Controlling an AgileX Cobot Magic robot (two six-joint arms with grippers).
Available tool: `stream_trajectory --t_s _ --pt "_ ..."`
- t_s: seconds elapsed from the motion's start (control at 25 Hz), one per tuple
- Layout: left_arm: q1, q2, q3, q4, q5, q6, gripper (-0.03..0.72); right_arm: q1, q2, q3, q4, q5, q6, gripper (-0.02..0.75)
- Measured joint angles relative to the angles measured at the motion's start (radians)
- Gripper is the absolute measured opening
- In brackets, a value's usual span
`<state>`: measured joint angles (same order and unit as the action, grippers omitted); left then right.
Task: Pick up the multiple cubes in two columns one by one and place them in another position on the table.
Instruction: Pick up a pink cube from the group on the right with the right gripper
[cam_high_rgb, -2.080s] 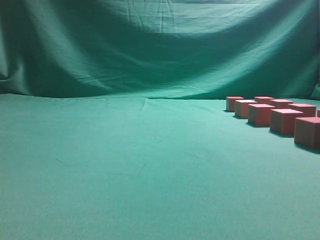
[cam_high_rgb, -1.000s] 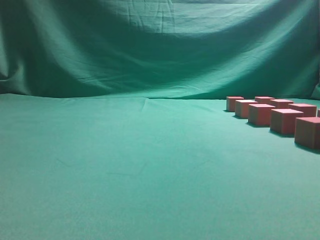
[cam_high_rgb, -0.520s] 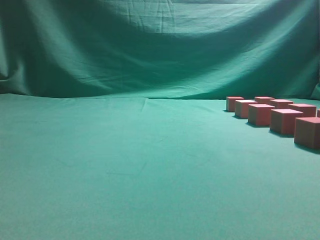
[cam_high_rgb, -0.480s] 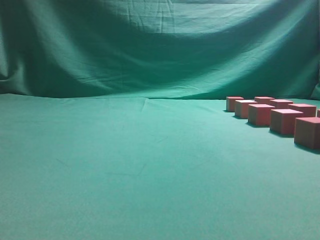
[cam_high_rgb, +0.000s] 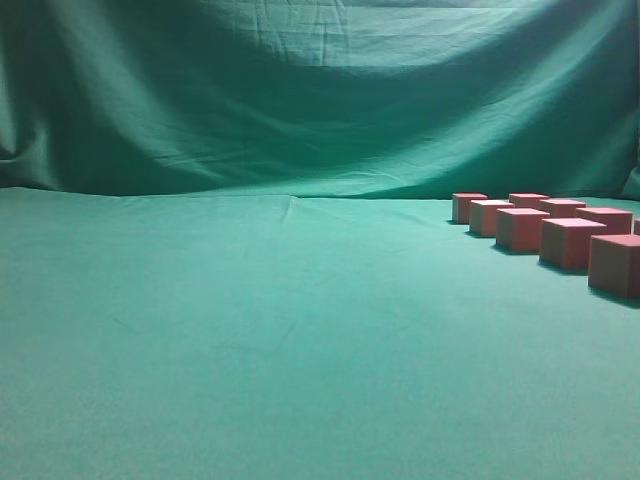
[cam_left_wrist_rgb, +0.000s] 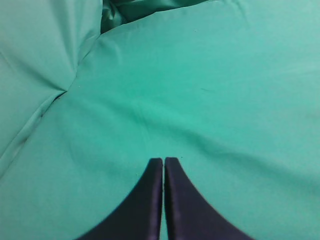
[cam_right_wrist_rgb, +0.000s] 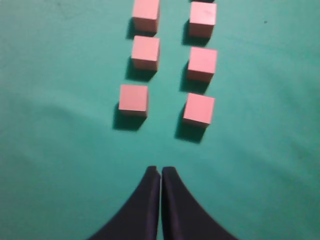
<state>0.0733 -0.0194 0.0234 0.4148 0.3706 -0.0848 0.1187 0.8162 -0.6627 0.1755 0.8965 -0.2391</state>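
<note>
— Found the cubes (cam_right_wrist_rgb: 133, 100) in two columns on the table (cam_high_rgb: 250, 330), just ahead of the right gripper (cam_right_wrist_rgb: 160, 172). Jaws pressed together, empty.

— Left gripper (cam_left_wrist_rgb: 163, 164) likewise pinched tight over bare cloth, well apart from the cubes. Likely trouble: descending unopened, knocking a nearest cube askew into its neighbour.

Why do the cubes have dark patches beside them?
Right wrist view: those are shadows, falling below-left of each of the cubes on the table. Exterior view: the backdrop is dim at its sides, brighter at the top middle. Left wrist view: soft, even light.
</note>
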Motion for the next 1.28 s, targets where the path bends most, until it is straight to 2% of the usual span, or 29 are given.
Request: stream_trajectory --t_s 0.2,0.32,0.56,0.6,0.64,0.84,0.96,1.0,1.12,1.16,1.28 --pt "0.000 0.000 0.000 0.000 0.000 0.000 0.000 0.137 0.165 -0.079 0.003 0.038 -0.003 0.000" --pt "0.000 0.000 0.000 0.000 0.000 0.000 0.000 0.199 0.268 -0.098 -0.058 -0.001 0.063 0.000" --pt "0.000 0.000 0.000 0.000 0.000 0.000 0.000 0.220 0.463 -0.146 -0.145 -0.088 0.103 0.000" --pt "0.000 0.000 0.000 0.000 0.000 0.000 0.000 0.221 0.486 -0.152 -0.146 -0.112 0.104 0.048" --pt "0.000 0.000 0.000 0.000 0.000 0.000 0.000 0.221 0.513 -0.155 -0.146 -0.137 0.104 0.048" --pt "0.000 0.000 0.000 0.000 0.000 0.000 0.000 0.221 0.621 -0.160 -0.136 -0.234 0.104 0.366" --pt "0.000 0.000 0.000 0.000 0.000 0.000 0.000 0.221 0.671 -0.160 -0.135 -0.267 0.104 0.503" --pt "0.000 0.000 0.000 0.000 0.000 0.000 0.000 0.221 0.686 -0.160 -0.131 -0.275 0.104 0.519" --pt "0.000 0.000 0.000 0.000 0.000 0.000 0.000 0.221 0.732 -0.162 -0.116 -0.309 0.104 0.503" --pt "0.000 0.000 0.000 0.000 0.000 0.000 0.000 0.221 0.746 -0.162 -0.106 -0.319 0.104 0.545" --pt "0.000 0.000 0.000 0.000 0.000 0.000 0.000 0.221 0.795 -0.162 -0.087 -0.354 0.104 0.529"
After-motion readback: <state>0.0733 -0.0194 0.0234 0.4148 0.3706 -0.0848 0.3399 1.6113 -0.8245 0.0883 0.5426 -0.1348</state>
